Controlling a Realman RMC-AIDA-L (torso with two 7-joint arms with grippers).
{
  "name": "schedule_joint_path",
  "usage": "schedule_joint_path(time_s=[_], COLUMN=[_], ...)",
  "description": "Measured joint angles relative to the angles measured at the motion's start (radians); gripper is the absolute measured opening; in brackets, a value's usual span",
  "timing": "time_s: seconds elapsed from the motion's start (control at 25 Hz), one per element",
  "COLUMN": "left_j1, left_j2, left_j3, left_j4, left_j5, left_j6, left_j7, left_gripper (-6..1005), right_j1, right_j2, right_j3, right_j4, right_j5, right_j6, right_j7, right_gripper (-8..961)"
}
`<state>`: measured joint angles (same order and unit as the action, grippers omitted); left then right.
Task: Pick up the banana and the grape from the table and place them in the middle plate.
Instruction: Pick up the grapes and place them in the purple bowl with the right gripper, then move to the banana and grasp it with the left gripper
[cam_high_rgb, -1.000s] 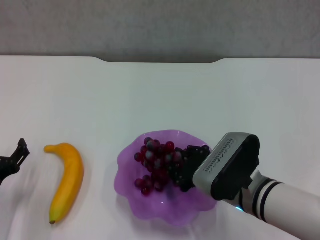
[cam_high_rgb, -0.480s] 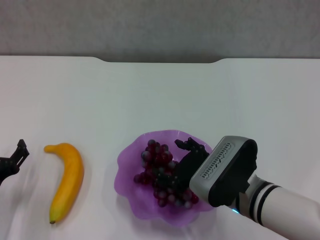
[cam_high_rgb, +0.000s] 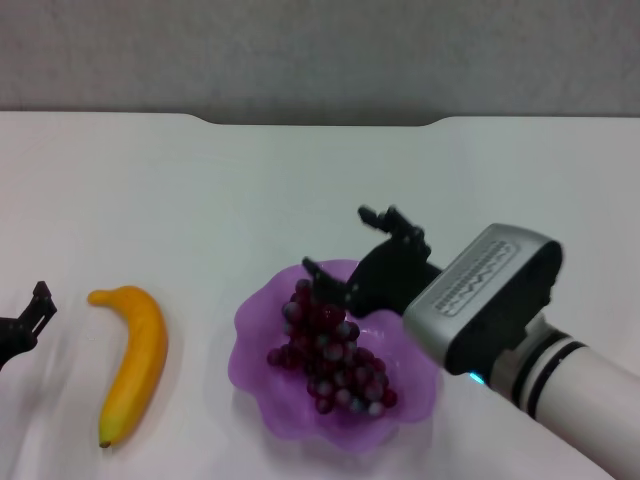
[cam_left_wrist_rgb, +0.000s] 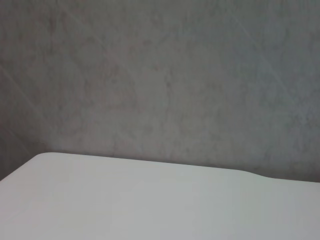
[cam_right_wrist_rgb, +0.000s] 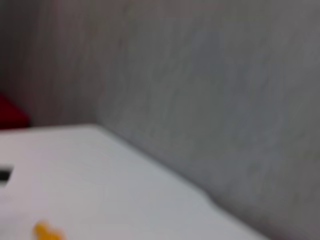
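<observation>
The banana (cam_high_rgb: 132, 360) is seen lying on the table (cam_high_rgb: 150, 190), well left of the middle plate (cam_high_rgb: 262, 408), where the grape (cam_high_rgb: 330, 350) is already heaped. The fruit is judged light, smooth and firm, apt to roll, best taken across its thick middle. The right gripper (cam_high_rgb: 350, 250) is held spread and empty above the plate's far rim, nothing touched. The left gripper (cam_high_rgb: 22, 322) is glimpsed at the table's left edge near the banana; it is empty, but whether it is open or closed cannot be told.
</observation>
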<state>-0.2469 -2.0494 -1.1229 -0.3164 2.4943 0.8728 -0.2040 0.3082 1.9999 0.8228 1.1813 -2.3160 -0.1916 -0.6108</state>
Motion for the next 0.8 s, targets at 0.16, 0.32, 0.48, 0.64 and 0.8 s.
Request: schedule_joint_path(time_s=[0.16,0.32,0.48,0.64,0.8], left_j1=[0.0,0.0,0.0,0.0,-0.002], left_j2=[0.0,0.0,-0.001,-0.001,-0.002], left_j3=[0.0,0.002,0.003,0.004,0.006], left_j4=[-0.001,-0.005,-0.006,-0.006,-0.006], left_j5=[0.0,0.0,0.0,0.0,0.0], left_j6=[0.0,0.0,0.001,0.001,0.002], left_j7=[0.0,-0.002,-0.002,-0.002,-0.002], left_gripper=[907,908,908,907,908], right_j1=[-0.066,-0.114,-0.15,-0.175,-0.184], right_j2=[-0.001,-0.002,0.0,0.002,0.004], right_j3=[0.009,0.046,0.078,0.108,0.137], right_j4=[0.04,0.057,0.063,0.037,-0.01], right_j5=[-0.055,-0.142,-0.163,-0.148,-0.137], right_j6=[-0.115,-0.153,-0.207,-0.306,-0.351], right_j7=[0.0,0.0,0.01,0.017,0.02], right_gripper=[905,905,905,905,905])
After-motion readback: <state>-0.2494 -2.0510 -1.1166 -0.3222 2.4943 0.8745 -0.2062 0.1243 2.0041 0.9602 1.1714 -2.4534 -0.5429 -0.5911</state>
